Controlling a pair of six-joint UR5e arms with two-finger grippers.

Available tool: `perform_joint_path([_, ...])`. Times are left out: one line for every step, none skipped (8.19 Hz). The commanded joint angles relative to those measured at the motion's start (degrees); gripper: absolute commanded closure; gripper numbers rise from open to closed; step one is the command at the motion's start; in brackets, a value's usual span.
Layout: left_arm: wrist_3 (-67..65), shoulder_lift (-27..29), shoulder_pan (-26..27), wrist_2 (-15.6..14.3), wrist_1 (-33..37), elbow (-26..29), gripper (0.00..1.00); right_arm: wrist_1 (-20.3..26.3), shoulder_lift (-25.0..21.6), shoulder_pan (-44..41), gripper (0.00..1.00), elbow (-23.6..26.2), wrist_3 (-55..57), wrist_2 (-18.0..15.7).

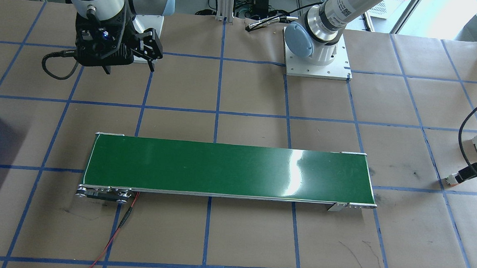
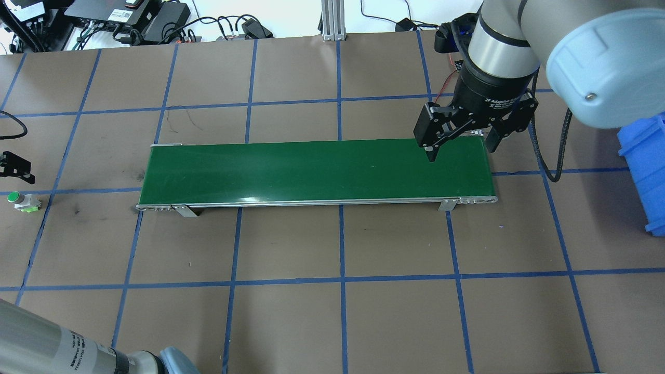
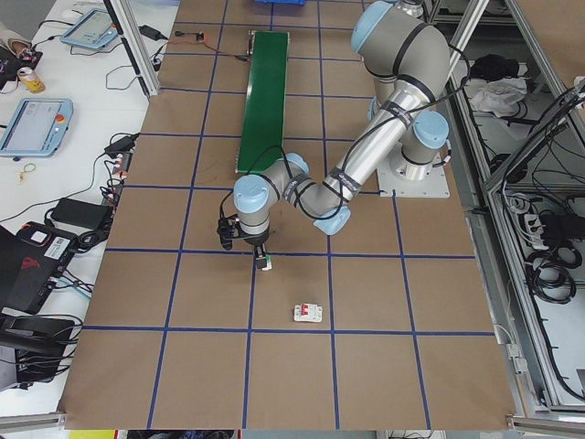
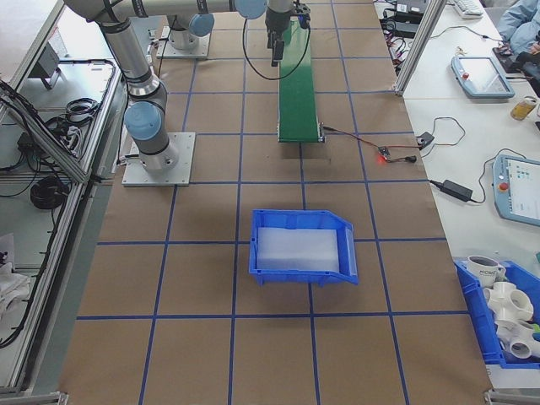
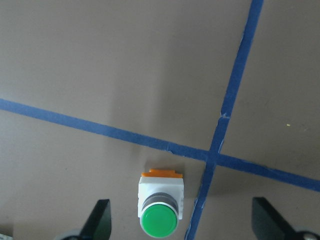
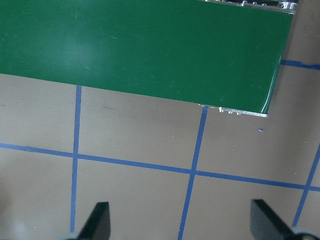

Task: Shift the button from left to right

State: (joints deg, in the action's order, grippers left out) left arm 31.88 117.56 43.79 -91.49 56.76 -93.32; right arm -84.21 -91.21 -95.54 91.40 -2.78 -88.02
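Hovering spread left gripper above button (standing upright): off-centre closing could nudge it away.

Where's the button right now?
On the table paper at the overhead view's far left, the button lies beyond the conveyor, under the open left claw, beside a tape crossing.

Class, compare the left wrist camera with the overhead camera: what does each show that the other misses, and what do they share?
Only the left wrist view shows the button's orange base and the left pincer open, one finger either side of the button.

Only the overhead view shows the green conveyor belt, the open right pincer over its right end, and the blue bin.

Both show the button standing on the brown taped table.
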Motion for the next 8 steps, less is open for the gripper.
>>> perform_joint_path([-3.0,3.5,-0.2,-0.1,-0.1,0.0,0.00,0.0,0.0,0.0,0.00,0.1,0.0,0.0])
perform_joint_path([-3.1,3.8,-0.2,-0.1,-0.1,-0.1,0.00,0.1,0.0,0.0,0.00,0.0,0.0,-0.1])
perform_joint_path([-3.1,4.2,-0.2,-0.3,-0.1,-0.1,0.00,0.1,0.0,0.0,0.00,0.0,-0.1,-0.1])
perform_joint_path([-3.1,4.9,-0.2,-0.3,-0.1,0.0,0.00,0.1,0.0,0.0,0.00,0.0,-0.1,-0.1])
perform_joint_path([-3.0,5.0,-0.2,-0.4,-0.1,0.0,0.04,0.1,0.0,0.0,0.00,0.0,0.0,-0.1])
perform_joint_path([-3.0,5.0,-0.2,-2.1,-0.1,0.0,0.08,0.1,0.0,0.0,0.00,0.0,-0.1,-0.2])
perform_joint_path([-2.8,5.0,-0.3,-2.1,-0.1,0.0,0.37,0.1,-0.1,0.0,0.00,0.0,-0.1,-0.3])
perform_joint_path([-2.5,5.0,-0.3,-2.2,-0.1,0.0,0.68,0.1,0.0,0.0,0.00,0.1,-0.1,-0.5])
